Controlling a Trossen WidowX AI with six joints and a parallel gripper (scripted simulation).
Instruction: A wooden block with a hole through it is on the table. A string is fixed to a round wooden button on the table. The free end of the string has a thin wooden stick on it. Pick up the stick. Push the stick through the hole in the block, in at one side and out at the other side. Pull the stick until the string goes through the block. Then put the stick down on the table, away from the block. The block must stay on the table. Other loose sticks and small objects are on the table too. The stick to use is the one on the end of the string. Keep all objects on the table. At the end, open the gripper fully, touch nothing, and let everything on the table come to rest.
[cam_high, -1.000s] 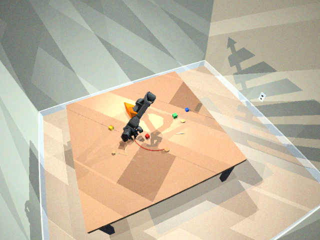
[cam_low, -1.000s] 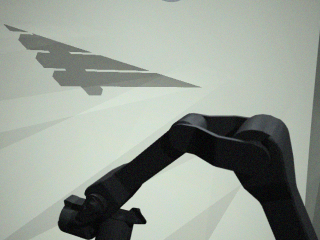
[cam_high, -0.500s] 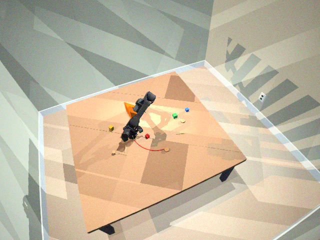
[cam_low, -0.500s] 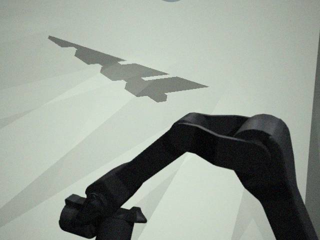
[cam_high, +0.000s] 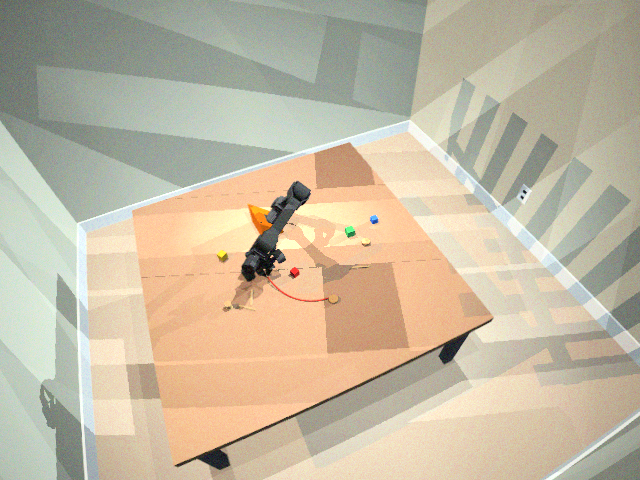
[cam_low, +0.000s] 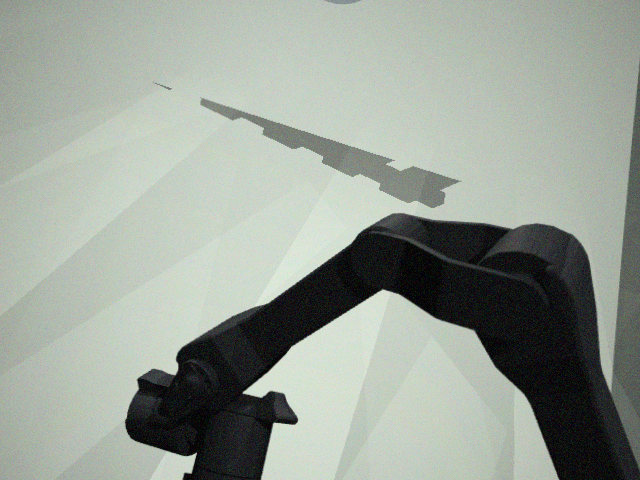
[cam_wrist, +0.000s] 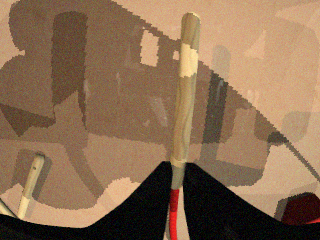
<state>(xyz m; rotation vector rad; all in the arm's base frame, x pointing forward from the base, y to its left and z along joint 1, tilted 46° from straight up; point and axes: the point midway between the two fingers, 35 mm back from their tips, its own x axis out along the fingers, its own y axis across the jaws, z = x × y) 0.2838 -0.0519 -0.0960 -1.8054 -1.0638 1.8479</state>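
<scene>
1. My gripper (cam_wrist: 176, 170) is closed tight on the stick (cam_wrist: 184, 87). In the wrist view the two dark fingers meet around its near end.
2. The stick points straight away from my fingers, with most of its length standing free beyond the tips. Whether it is lifted off the table I cannot tell.
3. The red string (cam_wrist: 175, 216) leaves the near end of the stick and runs back between my fingers.
4. From the top, the string (cam_high: 294, 297) curves across the table (cam_high: 361, 330) from my gripper (cam_high: 264, 268) to the round button (cam_high: 333, 298), which lies flat on the table, well apart from my gripper.
5. The orange block (cam_high: 256, 217) sits behind my arm (cam_high: 273, 227), near its base, partly hidden. Its hole I cannot make out.
6. A red cube (cam_high: 294, 271) lies just beside my gripper on the button side; its dark edge shows at the lower right of the wrist view.
7. A yellow cube (cam_high: 222, 255) lies on the other side of my arm. A green cube (cam_high: 349, 231) and a blue cube (cam_high: 373, 219) lie near each other, well apart from my gripper.
8. Loose sticks (cam_high: 247, 303) lie in a small cluster in front of my gripper; one loose stick (cam_wrist: 30, 183) shows at the left of the wrist view.
9. The exterior view shows only my arm (cam_low: 413, 279) against a pale wall; the fingers are out of sight there.
</scene>
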